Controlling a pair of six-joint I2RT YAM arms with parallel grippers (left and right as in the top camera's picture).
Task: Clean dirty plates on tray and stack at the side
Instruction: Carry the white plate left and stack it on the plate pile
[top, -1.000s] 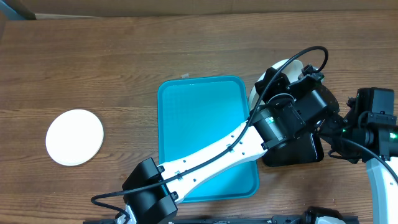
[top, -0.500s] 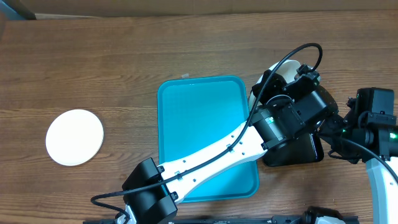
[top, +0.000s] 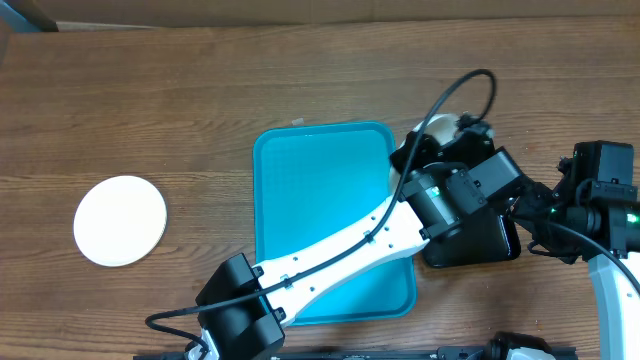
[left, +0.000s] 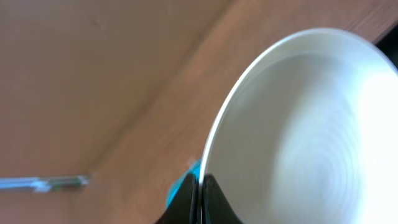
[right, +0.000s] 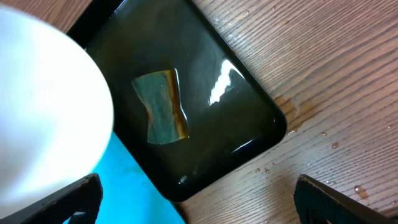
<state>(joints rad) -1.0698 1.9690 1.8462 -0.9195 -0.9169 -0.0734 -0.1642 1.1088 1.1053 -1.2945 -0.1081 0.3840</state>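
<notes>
With my left jaws clenched on the rim of 1 white plate (left: 298, 124), tilted just right of the tray (top: 310, 180), and my right jaws released, I judged the cleaning step was over and needed to set the plate down next.

No writing to read in any view.
The blue tray (top: 320, 200), the plate (top: 120, 220) at 9 o'clock on the surface (top: 150, 100), the tilted plate (left: 311, 124) in the left wrist view and the black tray (right: 205, 106) carry no legible letters, numbers, labels or logos.
</notes>
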